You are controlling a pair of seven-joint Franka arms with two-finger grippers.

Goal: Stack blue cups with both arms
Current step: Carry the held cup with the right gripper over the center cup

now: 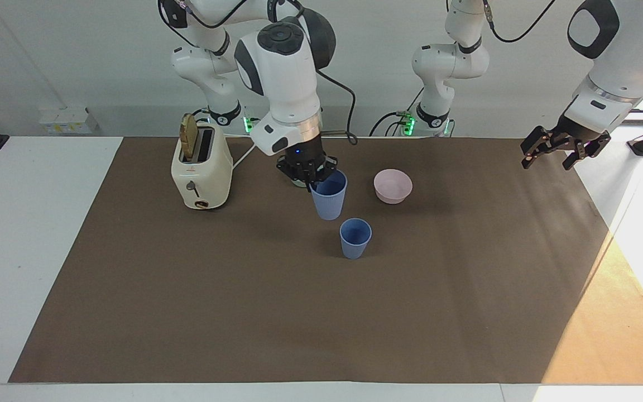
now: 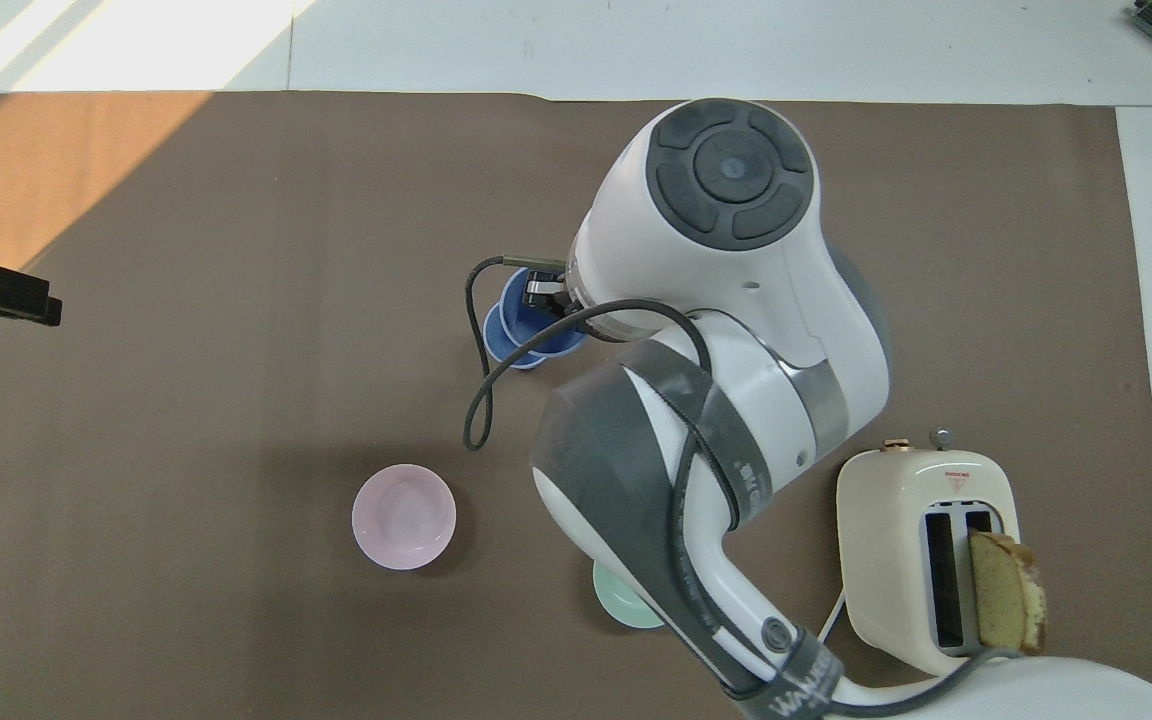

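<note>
Cream plastic marks the toaster, nearest the robots at the right arm's end of the counter, a slice of bread poking from one slot. The green bowl is mostly hidden under the right arm; the pink bowl sits beside it toward the left arm's end. The right claw is clamped on the rim of one blue cup, held up in the air, upright, over brown cover. Farther out the other cup stands on the cover. The left claw waits spread wide above the cover's edge.
</note>
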